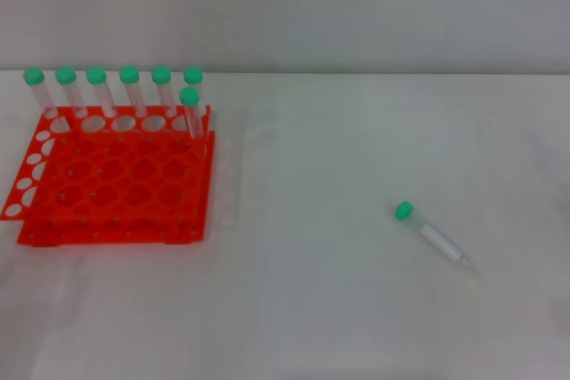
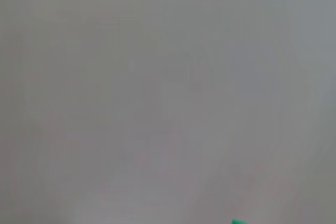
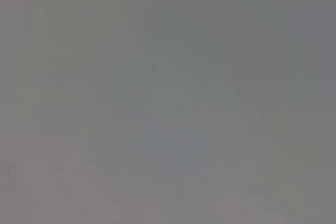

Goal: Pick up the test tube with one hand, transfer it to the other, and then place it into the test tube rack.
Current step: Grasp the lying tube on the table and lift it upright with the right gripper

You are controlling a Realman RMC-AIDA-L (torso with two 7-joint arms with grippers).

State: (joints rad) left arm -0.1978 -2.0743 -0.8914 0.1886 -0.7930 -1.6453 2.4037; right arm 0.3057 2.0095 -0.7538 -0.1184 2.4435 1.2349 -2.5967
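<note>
We see neither of our grippers in any view, so we cannot tell how their jaws stand, and with no jaws in sight we can only place things against each other until they come in. The test tube (image 1: pixel 431 236) lies on its side on the white table (image 1: pixel 338 309), well apart from the test tube rack (image 1: pixel 116 175), green cap toward the rack side and tapered tip pointing away and nearer to us. The rack stands off to our left with seven other green-capped tubes (image 1: pixel 129 91) upright along its far edge, one of them in the second row. The left wrist view shows only pale surface and a sliver of green cap (image 2: pixel 239 222) at its edge; the right wrist view shows nothing we can name. We judge the tube light, stiff and smooth, likely to roll or skid if pushed, so the jaws should close across the clear barrel just below the cap, leaving the cap end free for the other hand to take at the transfer
</note>
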